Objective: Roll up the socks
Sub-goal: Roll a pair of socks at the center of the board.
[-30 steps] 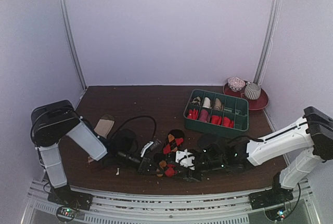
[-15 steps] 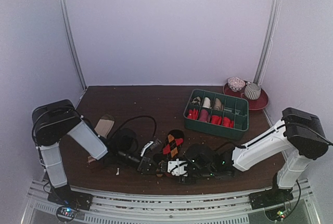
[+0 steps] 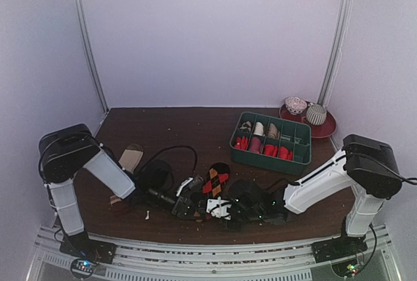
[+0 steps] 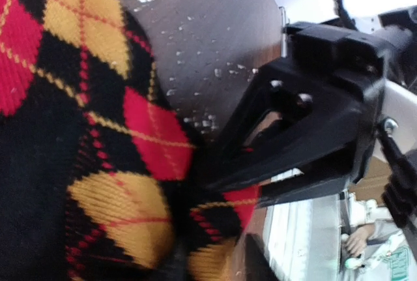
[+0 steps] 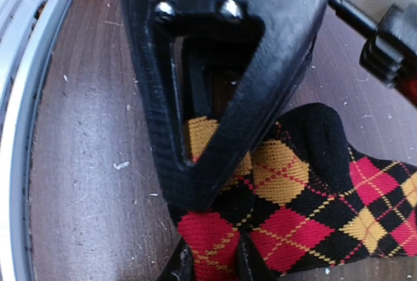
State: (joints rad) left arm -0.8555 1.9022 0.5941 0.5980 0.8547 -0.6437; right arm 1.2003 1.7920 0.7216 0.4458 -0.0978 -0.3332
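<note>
A black argyle sock [image 3: 216, 179] with red and yellow diamonds lies on the brown table near the front edge. Both grippers meet at its near end. In the right wrist view my right gripper [image 5: 214, 265] is shut on a red diamond of the sock [image 5: 306, 203], fabric bunched between the fingers. My left gripper [image 4: 218, 268] stands slightly open, and the sock's end [image 4: 98, 131] lies loosely between its fingers. The left gripper's black triangular finger [image 5: 221, 98] rests over the sock's tip. From above, the left gripper [image 3: 190, 208] and right gripper [image 3: 215, 210] almost touch.
A green divided tray [image 3: 306, 144] with rolled socks sits at the back right, beside a red plate [image 3: 328, 128] bearing a patterned bowl and a striped cup. A flat beige piece [image 3: 130, 157] lies by the left arm. A black cable [image 3: 172, 150] loops behind the grippers. The table's metal front rail [image 3: 208, 251] is close.
The right arm slid left to the sock's near end and its jaws closed on the fabric. The left gripper's jaws parted a little while staying in place.
</note>
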